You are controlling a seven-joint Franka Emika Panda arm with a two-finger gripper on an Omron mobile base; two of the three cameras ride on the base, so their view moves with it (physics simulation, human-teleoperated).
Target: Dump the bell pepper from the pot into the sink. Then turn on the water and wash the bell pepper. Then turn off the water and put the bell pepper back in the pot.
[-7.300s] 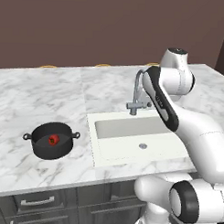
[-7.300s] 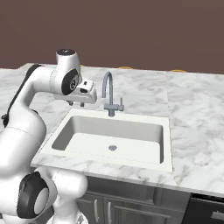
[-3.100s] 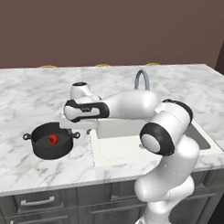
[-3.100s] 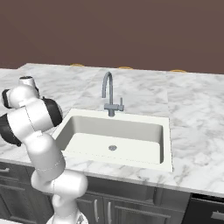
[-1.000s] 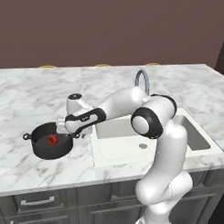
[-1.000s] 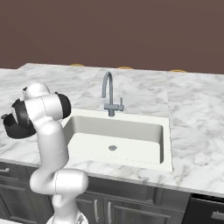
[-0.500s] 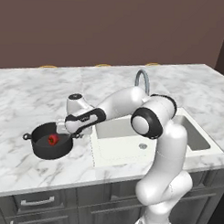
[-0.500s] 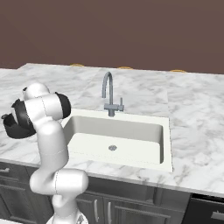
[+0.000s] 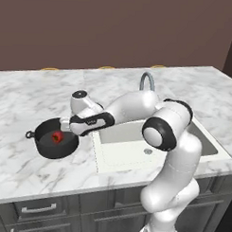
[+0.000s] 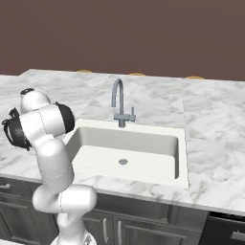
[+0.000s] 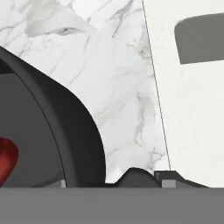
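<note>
The gripper (image 9: 66,125) had reached the near-side handle of the pot (image 9: 54,143) and, as far as the hand view showed, was clamped on it — presumably a hold for tipping. The bell pepper (image 9: 56,137) lay inside the pot just beyond the fingers, and the sink (image 9: 105,158) sat close to the right of the hand.
</note>
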